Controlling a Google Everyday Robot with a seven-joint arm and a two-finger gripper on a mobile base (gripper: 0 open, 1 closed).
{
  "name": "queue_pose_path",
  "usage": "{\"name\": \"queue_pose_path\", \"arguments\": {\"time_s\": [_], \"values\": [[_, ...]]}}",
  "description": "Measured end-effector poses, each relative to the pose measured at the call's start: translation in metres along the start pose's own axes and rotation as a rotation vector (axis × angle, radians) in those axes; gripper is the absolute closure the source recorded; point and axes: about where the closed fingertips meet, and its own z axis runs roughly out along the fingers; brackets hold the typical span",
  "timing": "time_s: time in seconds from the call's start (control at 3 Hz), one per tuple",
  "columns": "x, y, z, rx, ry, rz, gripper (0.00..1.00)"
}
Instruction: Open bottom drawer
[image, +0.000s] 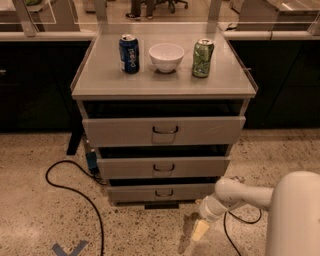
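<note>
The bottom drawer (161, 193) is the lowest and shallowest of three pale grey fronts on the cabinet, with a small dark wire handle (163, 193). It stands slightly pulled out, a dark gap above it. My gripper (200, 230) hangs low at the lower right, just off the drawer's right front corner and close to the floor. It points down and does not touch the drawer. My white arm (240, 195) reaches in from the right edge.
The cabinet top (100, 80) carries a blue can (129, 53), a white bowl (166, 57) and a green can (202, 58). The mid drawer (164, 167) and top drawer (165, 131) also stand ajar. A black cable (75, 192) loops over the floor at left.
</note>
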Motion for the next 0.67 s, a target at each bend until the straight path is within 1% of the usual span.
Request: {"name": "queue_pose_path", "arguments": {"time_s": [0.33,0.67], "values": [[-0.0007,-0.0182,0.0034,0.025,-0.014,0.014,0.00],[0.0076,-0.0179,0.0127,-0.006,-0.009,0.028,0.00]]}}
